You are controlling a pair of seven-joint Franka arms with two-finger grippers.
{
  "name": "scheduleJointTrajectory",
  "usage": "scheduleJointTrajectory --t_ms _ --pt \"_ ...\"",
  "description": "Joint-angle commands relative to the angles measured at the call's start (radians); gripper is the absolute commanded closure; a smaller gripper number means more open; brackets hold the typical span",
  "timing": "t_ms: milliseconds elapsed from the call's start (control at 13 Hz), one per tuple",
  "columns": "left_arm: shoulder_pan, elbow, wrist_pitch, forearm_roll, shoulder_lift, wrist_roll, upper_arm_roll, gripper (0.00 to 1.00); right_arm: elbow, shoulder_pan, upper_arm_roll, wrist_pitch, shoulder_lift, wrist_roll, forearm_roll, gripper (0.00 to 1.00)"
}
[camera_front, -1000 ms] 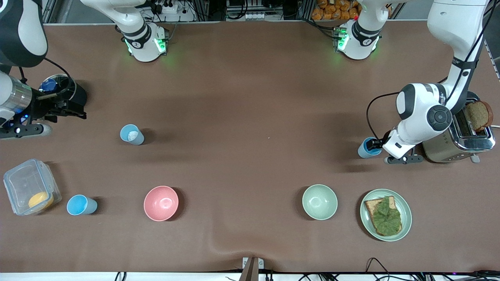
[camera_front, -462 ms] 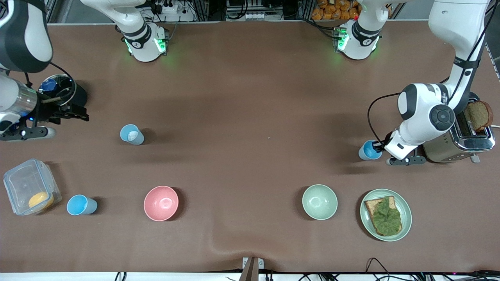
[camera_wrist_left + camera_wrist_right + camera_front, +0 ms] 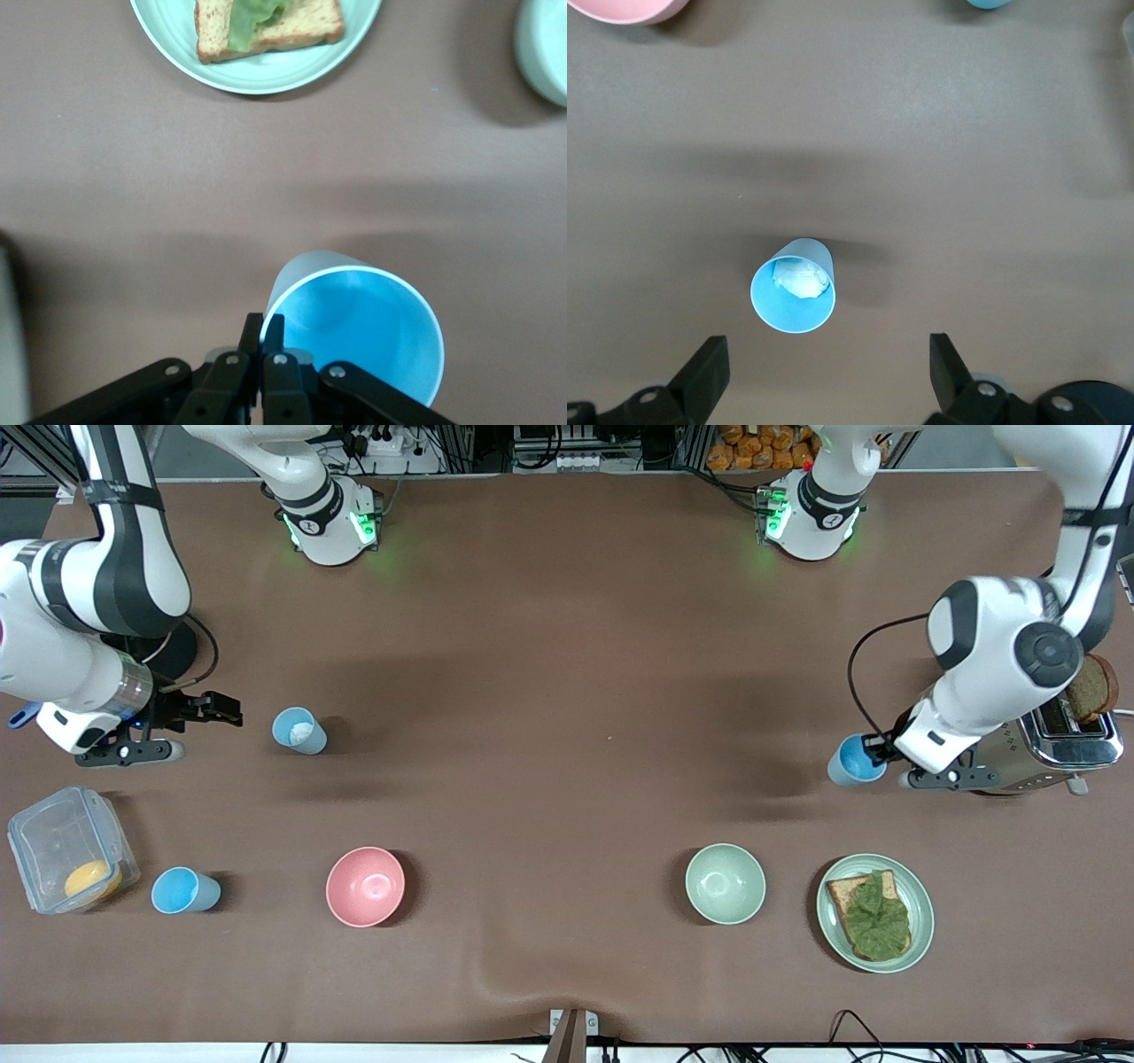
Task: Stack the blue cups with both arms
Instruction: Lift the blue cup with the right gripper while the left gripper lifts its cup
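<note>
My left gripper (image 3: 877,755) is shut on the rim of a blue cup (image 3: 853,761) next to the toaster. The left wrist view shows the fingers (image 3: 263,332) pinching the wall of this cup (image 3: 359,336). My right gripper (image 3: 221,710) is open and empty, just beside a paler blue cup (image 3: 299,731) with something white inside, toward the right arm's end. In the right wrist view that cup (image 3: 793,285) lies ahead of the spread gripper (image 3: 826,367). A third blue cup (image 3: 184,890) stands nearer the front camera, beside a clear box.
A pink bowl (image 3: 365,886) and a pale green bowl (image 3: 725,883) sit nearer the front camera. A plate with toast and lettuce (image 3: 917,886) lies beside the green bowl. A toaster (image 3: 1054,748) holds bread. A clear lidded box (image 3: 62,841) holds something orange.
The right arm has swung down and across, bringing its open gripper close to the paler cup. The left gripper has shifted a little toward the toaster with its blue cup.
</note>
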Motion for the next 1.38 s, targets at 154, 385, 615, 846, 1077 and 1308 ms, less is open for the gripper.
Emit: scheduleJointTrajectory --t_ms 154,385,615,846,1077,1308 --pt "0.004 0.192 -0.359 -0.005 -0.091 -0.002 -0.036 1.0 -0.01 -0.014 0.012 0.101 0.099 0.003 0.004 0.0" --pt "0.003 0.336 -0.518 -0.005 -0.088 0.001 -0.062 1.0 -0.013 -0.014 0.014 0.144 0.158 -0.001 0.004 0.0" --pt "0.003 0.402 -0.585 -0.007 -0.083 0.012 -0.103 1.0 -0.08 -0.013 0.014 0.245 0.171 -0.001 0.004 0.0" --pt "0.001 0.404 -0.585 -0.007 -0.075 -0.001 -0.114 1.0 -0.12 -0.016 0.014 0.262 0.171 -0.003 0.006 0.0" --pt "0.0 0.404 -0.585 -0.007 -0.074 0.005 -0.114 1.0 -0.173 -0.016 0.015 0.26 0.15 -0.003 0.006 0.0" --pt "0.004 0.404 -0.585 -0.007 -0.074 0.012 -0.114 1.0 -0.215 -0.02 0.015 0.285 0.142 -0.005 0.009 0.0"
